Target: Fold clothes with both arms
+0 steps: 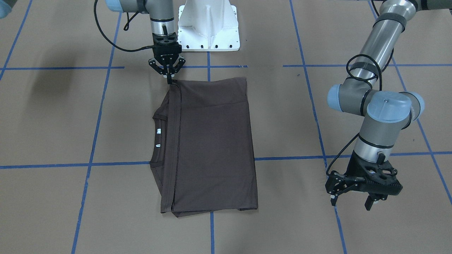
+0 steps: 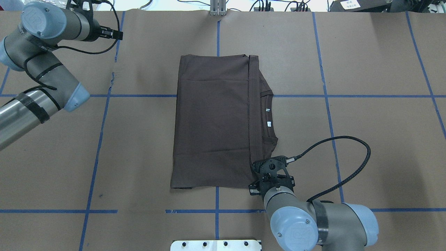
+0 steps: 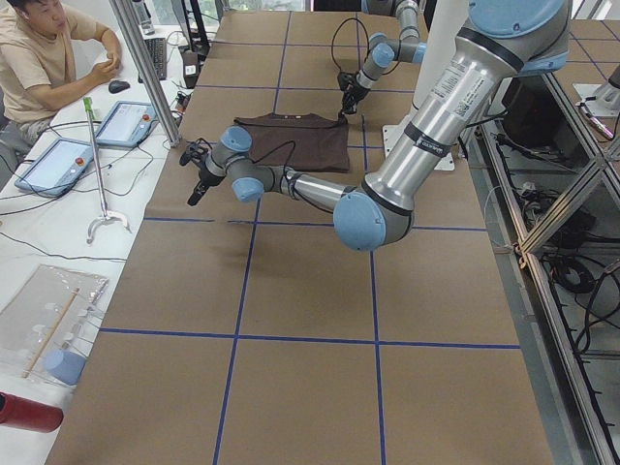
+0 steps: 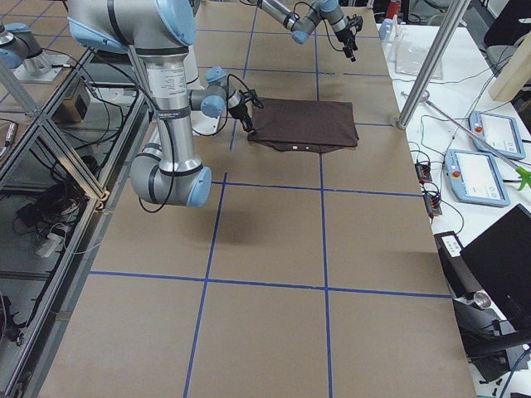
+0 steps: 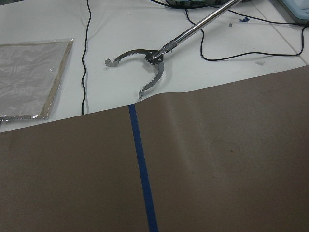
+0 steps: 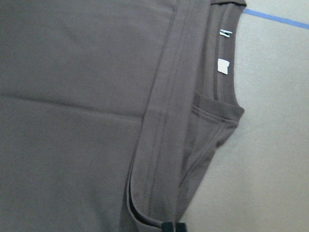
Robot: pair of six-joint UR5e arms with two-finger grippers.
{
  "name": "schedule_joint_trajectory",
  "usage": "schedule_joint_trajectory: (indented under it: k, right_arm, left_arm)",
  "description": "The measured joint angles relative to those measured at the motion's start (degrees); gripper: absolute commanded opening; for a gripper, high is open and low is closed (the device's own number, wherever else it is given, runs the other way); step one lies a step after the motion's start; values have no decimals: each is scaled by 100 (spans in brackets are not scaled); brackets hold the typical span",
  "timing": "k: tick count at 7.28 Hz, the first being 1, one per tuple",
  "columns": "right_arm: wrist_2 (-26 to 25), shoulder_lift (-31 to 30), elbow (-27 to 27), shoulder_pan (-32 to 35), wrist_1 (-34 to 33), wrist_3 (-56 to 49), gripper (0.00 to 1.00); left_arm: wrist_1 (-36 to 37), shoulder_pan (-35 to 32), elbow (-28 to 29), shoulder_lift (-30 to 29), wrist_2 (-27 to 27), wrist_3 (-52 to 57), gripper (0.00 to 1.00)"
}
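T-shirt (image 2: 212, 118), dark brown cotton, folded, lies mid-way along brown paper-covered table (image 2: 366, 139). Right black two-finger gripper (image 1: 170, 79) pinches its near right corner; the wrist view shows the fingertips (image 6: 174, 228) meeting. Left gripper (image 1: 351, 204) hangs splayed, far left.

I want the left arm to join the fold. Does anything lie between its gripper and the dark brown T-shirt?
Nothing visible does. Only the bare brown paper-covered table with its blue tape lines lies between the open left gripper and the folded dark brown cotton T-shirt. The right gripper pinches a corner away from that path.
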Motion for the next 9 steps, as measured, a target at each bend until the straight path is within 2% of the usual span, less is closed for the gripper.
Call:
schedule_joint_trajectory:
  k: [2, 3, 4, 6, 9]
  right_arm:
    - [22, -291, 118, -174, -6, 598, 0]
    - [31, -347, 131, -241, -7, 773, 83]
    - [35, -367, 128, -292, -7, 911, 100]
    - [83, -363, 226, -318, 7, 979, 100]
    - [625, -357, 741, 69, 29, 813, 100]
  left_arm:
    - [-3, 0, 2, 0, 0, 0, 100]
    - [-8, 3, 2, 0, 0, 0, 100]
    - [-12, 9, 2, 0, 0, 0, 100]
    - [-9, 15, -21, 0, -21, 0, 100]
    - [25, 34, -433, 206, -599, -162, 100]
